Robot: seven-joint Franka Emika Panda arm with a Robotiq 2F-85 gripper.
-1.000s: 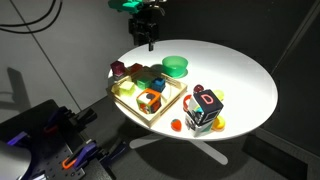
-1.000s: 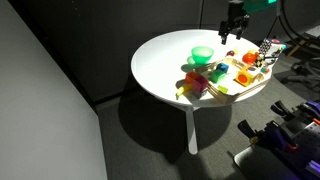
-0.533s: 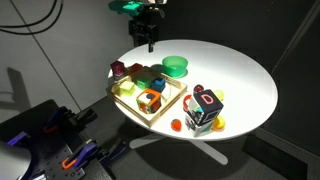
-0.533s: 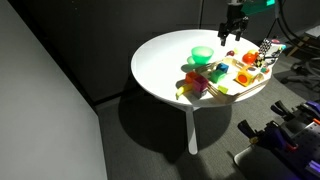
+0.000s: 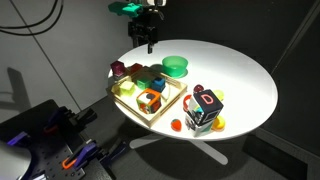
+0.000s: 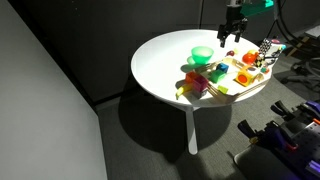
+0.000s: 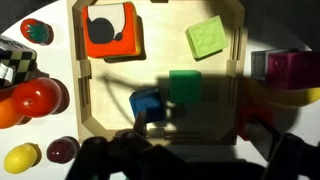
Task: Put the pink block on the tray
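The pink block (image 7: 290, 68) lies on a grey block just outside the tray's rim, next to a yellow toy. It also shows in an exterior view (image 5: 118, 68). The tray (image 7: 77, 80) of pale wood holds an orange block, a light green block, a green block and a blue block. It sits near the table's edge in an exterior view (image 5: 135, 110). My gripper (image 5: 148, 40) hangs high above the table, behind the tray and well apart from the pink block. Its dark fingers (image 7: 190, 152) are spread, with nothing between them.
A round green bowl (image 5: 175, 66) stands behind the tray. A larger multicoloured letter cube (image 5: 205, 108) stands beside the tray with small toys round it. A red ball (image 7: 35, 97) and a yellow toy (image 7: 22, 157) lie outside the tray. The table is round and white.
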